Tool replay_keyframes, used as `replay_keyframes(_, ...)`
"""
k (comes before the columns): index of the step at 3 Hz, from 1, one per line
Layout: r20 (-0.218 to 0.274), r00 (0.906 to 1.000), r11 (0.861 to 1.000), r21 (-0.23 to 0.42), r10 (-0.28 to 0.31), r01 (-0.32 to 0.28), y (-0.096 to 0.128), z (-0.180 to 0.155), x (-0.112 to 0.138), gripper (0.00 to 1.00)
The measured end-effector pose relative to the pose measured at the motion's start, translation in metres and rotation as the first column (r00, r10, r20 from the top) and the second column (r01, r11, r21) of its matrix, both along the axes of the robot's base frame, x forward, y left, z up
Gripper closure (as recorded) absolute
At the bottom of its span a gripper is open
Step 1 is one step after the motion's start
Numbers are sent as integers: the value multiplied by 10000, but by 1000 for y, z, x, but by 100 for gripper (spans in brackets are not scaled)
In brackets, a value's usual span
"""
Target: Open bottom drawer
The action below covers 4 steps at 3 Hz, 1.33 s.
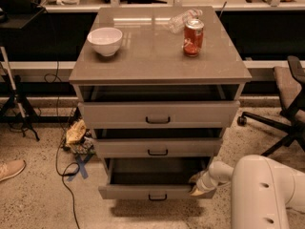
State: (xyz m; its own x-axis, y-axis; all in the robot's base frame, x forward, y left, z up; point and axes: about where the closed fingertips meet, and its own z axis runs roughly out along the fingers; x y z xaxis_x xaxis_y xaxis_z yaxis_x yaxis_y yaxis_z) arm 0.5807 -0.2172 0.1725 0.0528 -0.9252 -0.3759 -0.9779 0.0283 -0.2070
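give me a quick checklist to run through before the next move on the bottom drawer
1. Bottom drawer pulled out: ok, its front stands well forward and the inside shows.
2. Hand at the drawer: ok, it sits at the right end of the drawer front, not at the handle.
3. Hand's hold on the drawer: cannot tell.
4. Handle free: ok, nothing is on it.
5. Things on top steady: ok, the can stands upright and the bowl sits flat, both away from the front edge.
6. Chair out of the way: ok, it stands off to the right, apart from the drawer.
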Motion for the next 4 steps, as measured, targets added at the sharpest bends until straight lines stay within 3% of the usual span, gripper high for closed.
replay_keyframes(2, -59, 10000, 10000, 30, 30, -30, 3, -3, -3, 5)
replay_keyframes(4, -28, 9997, 9993, 271, 259, -258, 5, -1, -4, 0)
